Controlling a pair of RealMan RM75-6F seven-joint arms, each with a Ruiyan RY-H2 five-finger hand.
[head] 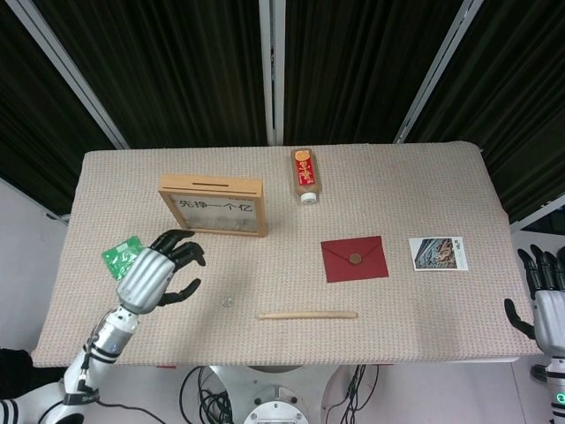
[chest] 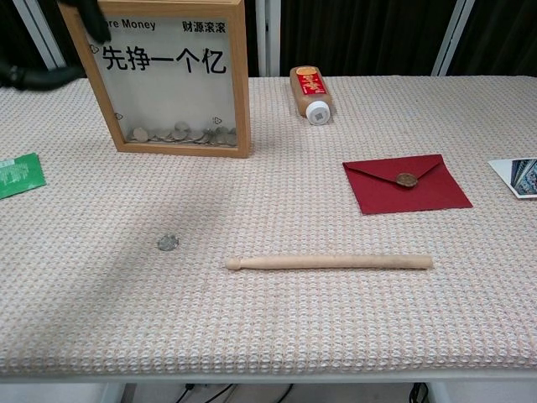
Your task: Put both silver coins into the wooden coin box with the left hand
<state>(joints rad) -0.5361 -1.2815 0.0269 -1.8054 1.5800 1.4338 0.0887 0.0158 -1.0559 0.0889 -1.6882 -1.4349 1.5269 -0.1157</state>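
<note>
The wooden coin box [head: 213, 205] [chest: 171, 80] stands upright at the back left of the table, its clear front showing several coins at the bottom. One silver coin [head: 228, 302] [chest: 168, 243] lies flat on the cloth in front of the box. My left hand [head: 159, 270] hovers left of that coin and forward of the box, with fingers apart and nothing in it. In the chest view only its dark fingertips [chest: 88, 18] show at the top left. My right hand [head: 547, 305] hangs off the table's right edge, fingers spread and holding nothing.
A wooden stick [head: 308, 314] [chest: 329, 263] lies right of the coin. A red envelope [head: 354, 258] [chest: 406, 182], a picture card [head: 436, 253], a brown bottle [head: 304, 175] [chest: 312, 91] lying flat and a green packet [head: 120, 256] [chest: 18, 175] also sit on the cloth.
</note>
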